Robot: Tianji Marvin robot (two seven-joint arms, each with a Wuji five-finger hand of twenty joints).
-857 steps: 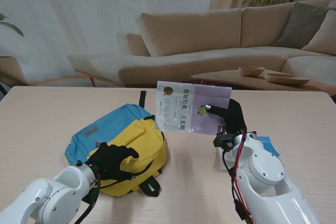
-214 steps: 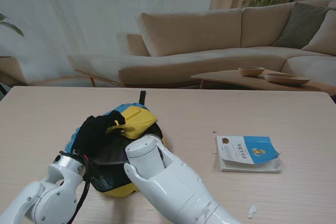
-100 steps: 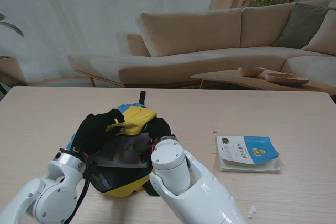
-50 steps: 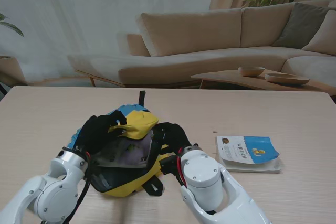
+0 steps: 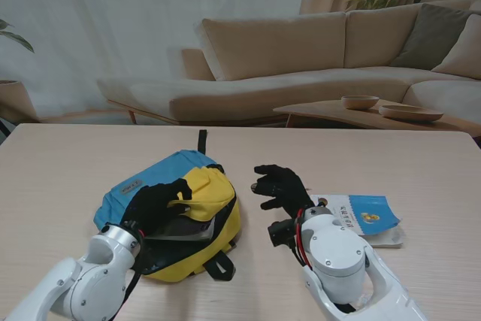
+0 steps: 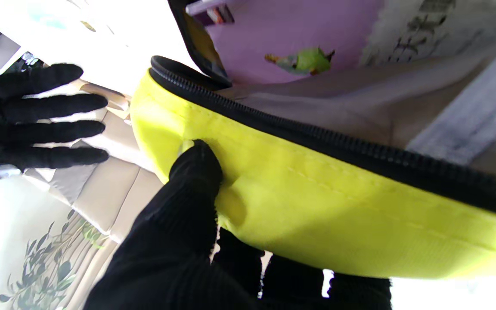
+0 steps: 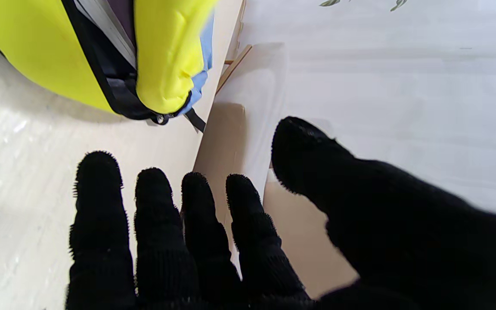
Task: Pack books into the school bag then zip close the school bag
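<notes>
The blue and yellow school bag lies on the table, left of centre, with its main zip open. My left hand is shut on the yellow front flap and holds it up. A purple book lies inside the bag. My right hand hovers open with nothing in it, to the right of the bag, between it and a blue and white book lying flat on another white book. The right wrist view shows its spread fingers apart from the bag.
The light wooden table ends at a far edge, with a beige sofa and a low side table with bowls behind it. A small white scrap lies near the table's front right.
My right hand has come out of the bag, empty, and moved to the right toward the blue book. The purple book stays inside. My left hand has lowered the flap a little.
</notes>
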